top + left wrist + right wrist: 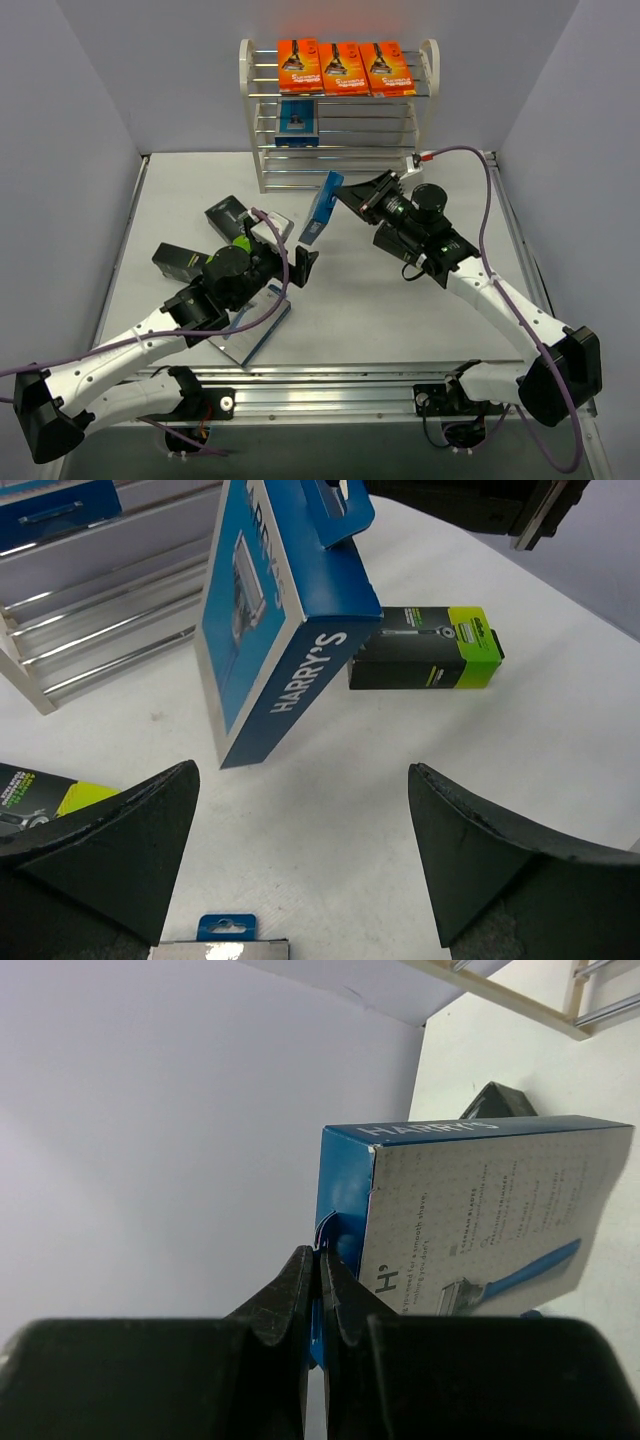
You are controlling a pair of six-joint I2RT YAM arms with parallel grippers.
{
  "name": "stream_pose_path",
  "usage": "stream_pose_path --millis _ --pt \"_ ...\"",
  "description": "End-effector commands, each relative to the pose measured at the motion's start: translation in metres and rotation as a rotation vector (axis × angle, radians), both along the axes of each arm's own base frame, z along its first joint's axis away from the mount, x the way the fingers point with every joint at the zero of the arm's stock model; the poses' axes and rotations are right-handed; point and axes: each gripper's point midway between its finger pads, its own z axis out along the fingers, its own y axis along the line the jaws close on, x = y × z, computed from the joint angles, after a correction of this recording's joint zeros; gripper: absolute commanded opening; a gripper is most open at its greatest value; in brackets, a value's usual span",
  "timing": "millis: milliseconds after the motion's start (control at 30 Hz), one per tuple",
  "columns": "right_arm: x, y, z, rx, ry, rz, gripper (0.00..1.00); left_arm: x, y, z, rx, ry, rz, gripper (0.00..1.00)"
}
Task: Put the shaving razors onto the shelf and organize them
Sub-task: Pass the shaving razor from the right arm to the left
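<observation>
Blue pack (322, 208) held before the shelf (432, 65)
Pinched by the right pincer (318, 1260), left pincer (302, 780) spread; placement beside the shelved blue pack (297, 120) is called for.

You have bright, even overhead light, and the shadows under the arms are soft. In your right wrist view the right gripper (316, 1260) looks dark and blurred, the blue razor pack (480, 1220) sharper.
</observation>
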Motion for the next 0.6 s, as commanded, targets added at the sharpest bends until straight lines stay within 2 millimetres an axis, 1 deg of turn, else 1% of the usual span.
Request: stream_pose_path --millis 0,33,67,100,133,167,233,267,367,433,467,500,533,567 --pt "-0.02 0.004 0.06 0.108 -0.156 0.043 0.0 0.001 -0.005 0.016 -0.046 -0.07 0.021 0.94" --pt "-0.022 0.006 0.06 0.11 -0.154 0.049 0.0 0.0 -0.007 0.018 -0.055 -0.08 0.021 0.94" --pt "-0.022 0.009 0.059 0.107 -0.152 0.054 0.0 0.002 -0.01 0.012 -0.037 -0.079 0.029 0.94" --pt "-0.024 0.012 0.06 0.109 -0.153 0.064 0.0 -0.003 -0.017 0.009 -0.032 -0.081 0.017 0.94" --pt "-0.025 0.015 0.059 0.109 -0.152 0.072 0.0 -0.003 -0.02 0.007 -0.028 -0.088 0.025 0.94" --pt "-0.027 0.018 0.058 0.108 -0.146 0.084 0.0 -0.001 -0.023 -0.001 0.003 -0.087 0.036 0.94" --pt "-0.032 0.023 0.06 0.11 -0.144 0.104 0.0 0.002 -0.023 -0.007 0.021 -0.091 0.079 0.94" --pt "-0.036 0.023 0.063 0.114 -0.149 0.112 0.0 0.006 -0.021 -0.014 0.043 -0.085 0.104 0.94" --pt "-0.043 0.024 0.066 0.122 -0.148 0.134 0.0 0.015 -0.006 -0.018 0.066 -0.089 0.201 0.95" --pt "-0.051 0.026 0.068 0.137 -0.144 0.168 0.0 0.02 0.005 -0.015 0.093 -0.117 0.256 0.96" --pt "-0.054 0.025 0.071 0.144 -0.146 0.174 0.0 0.021 0.008 -0.01 0.096 -0.127 0.273 1.0" --pt "-0.056 0.025 0.072 0.148 -0.148 0.181 0.0 0.022 0.011 -0.009 0.1 -0.132 0.288 0.94" --pt "-0.059 0.026 0.072 0.149 -0.146 0.193 0.0 0.023 0.014 -0.007 0.11 -0.135 0.304 0.9" --pt "-0.062 0.025 0.072 0.149 -0.146 0.198 0.0 0.026 0.018 -0.004 0.12 -0.143 0.329 0.81"
